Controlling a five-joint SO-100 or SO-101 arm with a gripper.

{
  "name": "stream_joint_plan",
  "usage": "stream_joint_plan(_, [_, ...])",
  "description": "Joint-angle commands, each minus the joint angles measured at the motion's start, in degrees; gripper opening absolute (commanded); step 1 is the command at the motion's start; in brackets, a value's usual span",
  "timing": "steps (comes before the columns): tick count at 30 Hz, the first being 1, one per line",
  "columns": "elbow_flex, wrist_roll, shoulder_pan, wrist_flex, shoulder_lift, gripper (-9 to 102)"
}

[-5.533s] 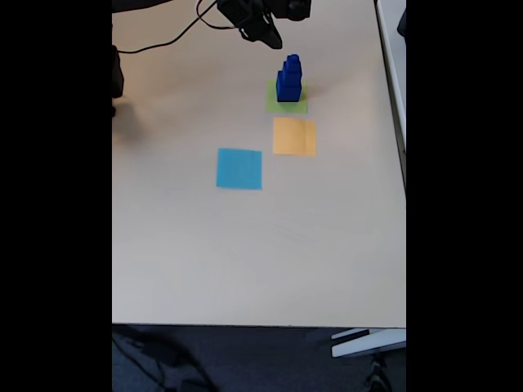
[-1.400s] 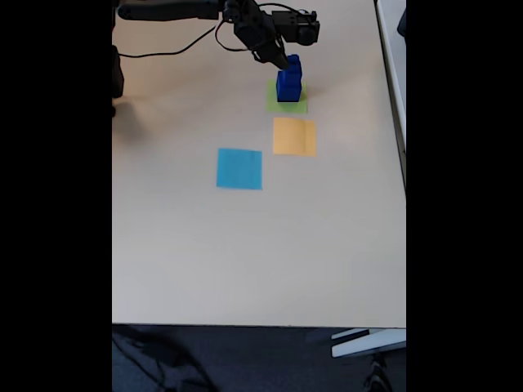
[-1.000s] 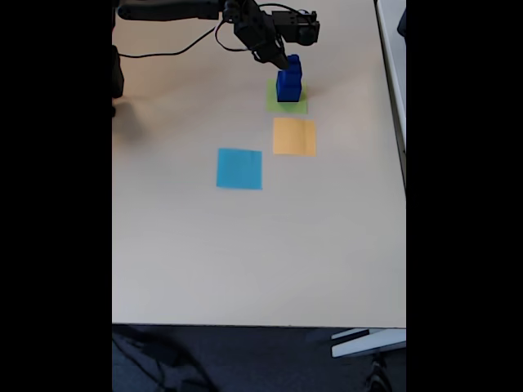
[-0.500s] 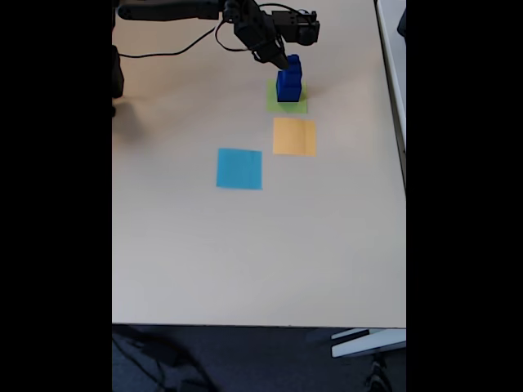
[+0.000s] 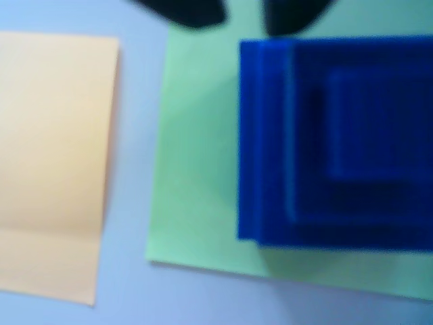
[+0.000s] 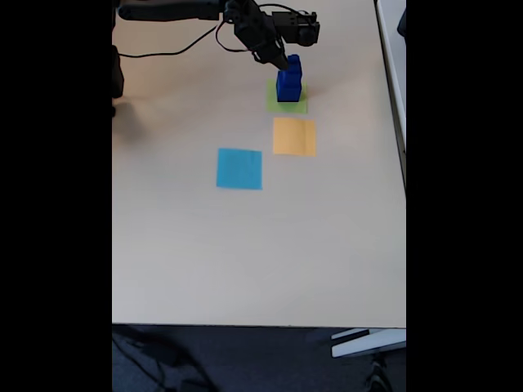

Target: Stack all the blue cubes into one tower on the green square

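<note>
The blue cubes stand stacked as a stepped dark blue tower point(image 6: 288, 82) on the green square point(image 6: 299, 107) at the far side of the table. From above in the wrist view, the tower point(image 5: 338, 135) shows as nested blue squares on the right part of the green square point(image 5: 196, 169). My gripper point(image 6: 282, 60) hangs just left of the tower's top in the fixed view. In the wrist view, the gripper point(image 5: 243, 13) shows as two dark fingertips point(image 5: 183, 10) at the top edge. They are shut together, with nothing between them.
An orange square point(image 6: 294, 136) lies just in front of the green one, also seen as the orange square point(image 5: 54, 169) in the wrist view. A light blue square point(image 6: 239, 168) lies nearer the table's middle. A black cable point(image 6: 163, 51) trails at the back left.
Since 5.5 s ago the arm has swung forward and down to the tower's top. Over the last 1.4 s nothing has visibly moved.
</note>
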Motion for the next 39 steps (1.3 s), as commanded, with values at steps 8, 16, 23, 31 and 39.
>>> stream_joint_plan(8, [-3.1, 0.4, -0.3, -0.9, 1.2, 0])
stream_joint_plan(16, [-2.8, 0.1, -0.4, -0.7, 1.9, 0])
stream_joint_plan(23, [-1.1, -0.4, 0.4, -1.2, 3.3, 0])
stream_joint_plan(31, [1.7, -1.2, 1.8, -2.8, 4.7, 0])
stream_joint_plan(39, [3.1, -1.6, 2.5, -3.5, 5.4, 0])
